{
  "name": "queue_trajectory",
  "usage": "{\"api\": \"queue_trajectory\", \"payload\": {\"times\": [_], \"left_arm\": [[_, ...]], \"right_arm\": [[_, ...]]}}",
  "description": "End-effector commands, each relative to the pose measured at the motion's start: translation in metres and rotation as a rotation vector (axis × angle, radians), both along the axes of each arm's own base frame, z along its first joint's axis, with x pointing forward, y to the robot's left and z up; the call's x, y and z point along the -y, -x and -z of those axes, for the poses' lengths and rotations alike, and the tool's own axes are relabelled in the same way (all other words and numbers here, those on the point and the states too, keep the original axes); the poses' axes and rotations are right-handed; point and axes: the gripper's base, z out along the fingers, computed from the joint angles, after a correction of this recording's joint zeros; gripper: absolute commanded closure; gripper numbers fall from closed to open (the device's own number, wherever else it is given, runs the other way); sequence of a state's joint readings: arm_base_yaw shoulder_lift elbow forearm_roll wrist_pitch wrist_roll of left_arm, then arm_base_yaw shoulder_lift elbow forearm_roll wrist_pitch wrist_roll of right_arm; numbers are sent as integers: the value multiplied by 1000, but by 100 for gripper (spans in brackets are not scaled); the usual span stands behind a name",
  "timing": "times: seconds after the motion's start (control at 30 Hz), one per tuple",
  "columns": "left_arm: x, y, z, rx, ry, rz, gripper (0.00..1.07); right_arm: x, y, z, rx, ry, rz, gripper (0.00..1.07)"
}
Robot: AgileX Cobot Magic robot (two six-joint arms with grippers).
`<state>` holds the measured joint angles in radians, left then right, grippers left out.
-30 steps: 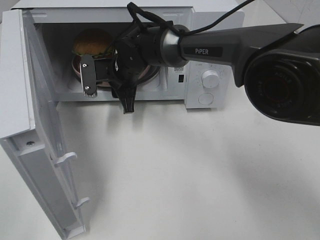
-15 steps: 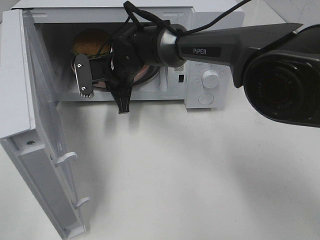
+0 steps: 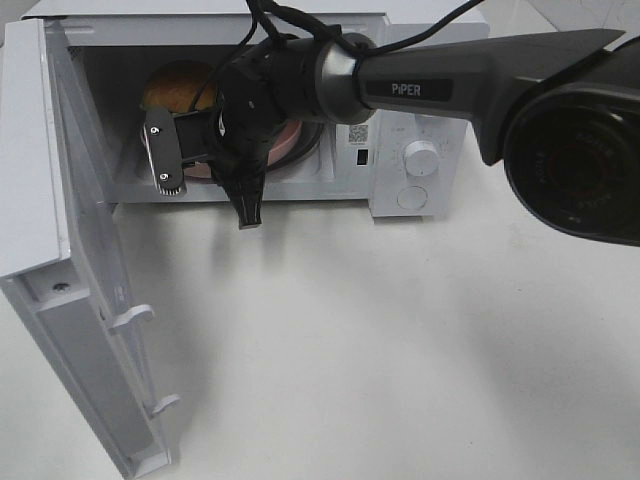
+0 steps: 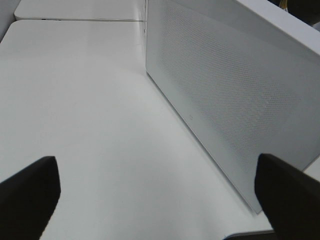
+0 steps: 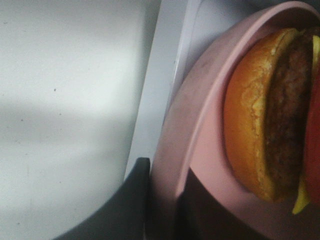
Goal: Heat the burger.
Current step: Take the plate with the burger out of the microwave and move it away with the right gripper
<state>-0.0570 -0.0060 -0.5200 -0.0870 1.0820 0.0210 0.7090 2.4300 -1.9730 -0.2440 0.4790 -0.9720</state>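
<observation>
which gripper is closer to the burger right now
Right. The right gripper is closed on the rim of the pink plate carrying the burger inside the microwave. The left gripper hangs open outside the open door, off the food.

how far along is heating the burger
Done: the microwave door is open, and the burger on its pink plate is inside. In hand: the right gripper pinches the plate's rim. Left: release, withdraw, shut the door, start heating.
</observation>
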Motion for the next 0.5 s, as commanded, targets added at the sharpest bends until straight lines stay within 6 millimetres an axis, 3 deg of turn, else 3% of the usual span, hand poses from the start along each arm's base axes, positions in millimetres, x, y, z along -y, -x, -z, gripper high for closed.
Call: {"api": "queue_trajectory", "payload": {"times": [0.03, 0.5], "left_arm": [[0, 2, 0, 24, 3, -2, 9], [0, 2, 0, 24, 3, -2, 9]], "right_arm": [[0, 7, -16, 75, -6, -52, 107], [19, 41, -20, 132, -62, -135, 107]]}}
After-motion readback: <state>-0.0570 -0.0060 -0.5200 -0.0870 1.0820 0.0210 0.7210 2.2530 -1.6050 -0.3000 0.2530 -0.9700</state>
